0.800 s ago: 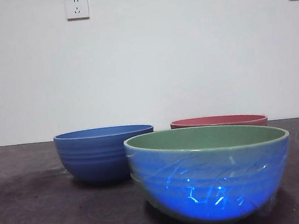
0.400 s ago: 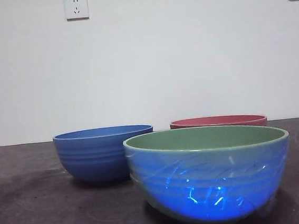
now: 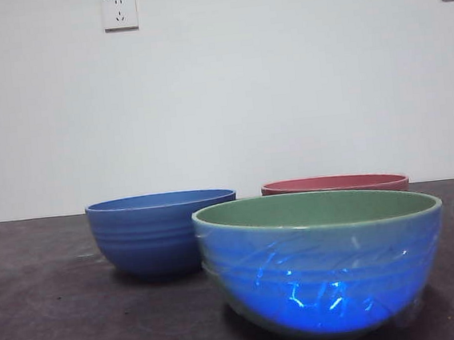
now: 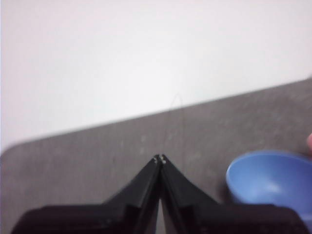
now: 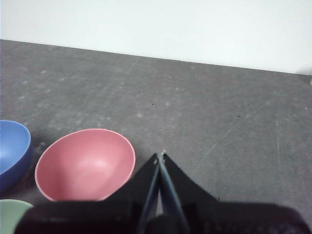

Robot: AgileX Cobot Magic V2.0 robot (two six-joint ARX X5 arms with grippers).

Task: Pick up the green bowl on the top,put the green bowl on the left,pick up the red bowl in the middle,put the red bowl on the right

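The green bowl [image 3: 323,264] stands nearest in the front view, right of centre, its outer wall reflecting blue; a sliver of it [image 5: 12,213] shows in the right wrist view. Behind it at the right, the red bowl [image 3: 335,184] shows only its rim; in the right wrist view the red bowl [image 5: 85,165] sits upright and empty on the table. My right gripper [image 5: 160,157] hovers shut beside that bowl, holding nothing. My left gripper [image 4: 159,159] is shut and empty over bare table, apart from the bowls. Neither gripper shows in the front view.
A solid blue bowl [image 3: 163,231] stands left of the green one and appears as the blue bowl [image 4: 271,181] in the left wrist view. The dark grey table [image 3: 56,315] runs back to a white wall with two sockets [image 3: 119,11].
A black arm tip at the top left corner of the front view one second ago has gone out of view. The bowls stay where they were, apart from a slight shift of the picture.
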